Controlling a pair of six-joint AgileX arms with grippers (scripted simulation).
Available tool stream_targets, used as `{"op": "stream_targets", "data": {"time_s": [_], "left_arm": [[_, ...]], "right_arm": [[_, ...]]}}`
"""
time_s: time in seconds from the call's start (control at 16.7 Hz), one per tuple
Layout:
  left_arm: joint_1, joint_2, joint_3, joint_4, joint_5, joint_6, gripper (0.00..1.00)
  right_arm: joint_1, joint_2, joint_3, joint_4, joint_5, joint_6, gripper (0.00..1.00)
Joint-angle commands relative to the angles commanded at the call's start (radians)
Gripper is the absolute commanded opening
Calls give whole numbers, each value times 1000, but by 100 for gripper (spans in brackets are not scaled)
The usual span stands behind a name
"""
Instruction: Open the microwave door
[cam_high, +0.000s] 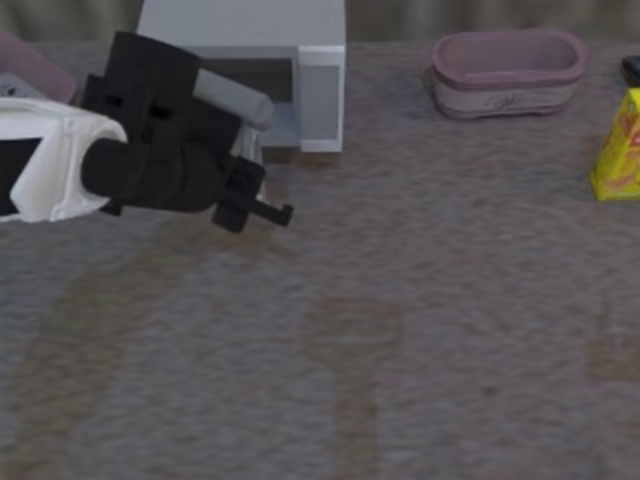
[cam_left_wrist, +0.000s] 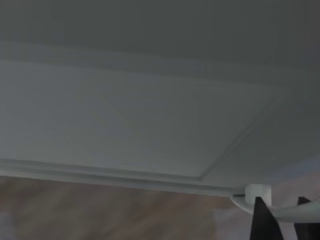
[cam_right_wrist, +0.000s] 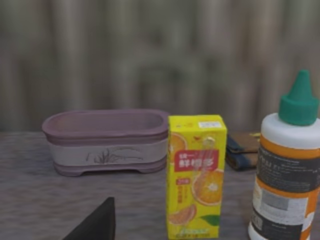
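while door ajar | left gripper (cam_high: 262, 205) at microwave door (cam_left_wrist: 150, 125) handle (cam_left_wrist: 258, 192)

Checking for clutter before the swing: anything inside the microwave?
The boxy white-grey microwave shows a bare grey cavity strip behind the part-open white-framed door. The left gripper and arm cover the rest.
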Motion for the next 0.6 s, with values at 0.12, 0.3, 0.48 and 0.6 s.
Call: {"op": "stream_targets", "data": {"time_s": [0.12,0.3,0.48,0.6], "left_arm": [[10,-7,-6,-1,13,21,0],[27,-18,-15,-3,35,53,0],[31,-19,-18,-5,40,61,0],[31,-19,-18,-5,40,61,0]], "right_arm": [[0,0,0,0,0,0,100],[0,0,0,0,0,0,100],[0,0,0,0,0,0,100],[0,0,0,0,0,0,100]]}}
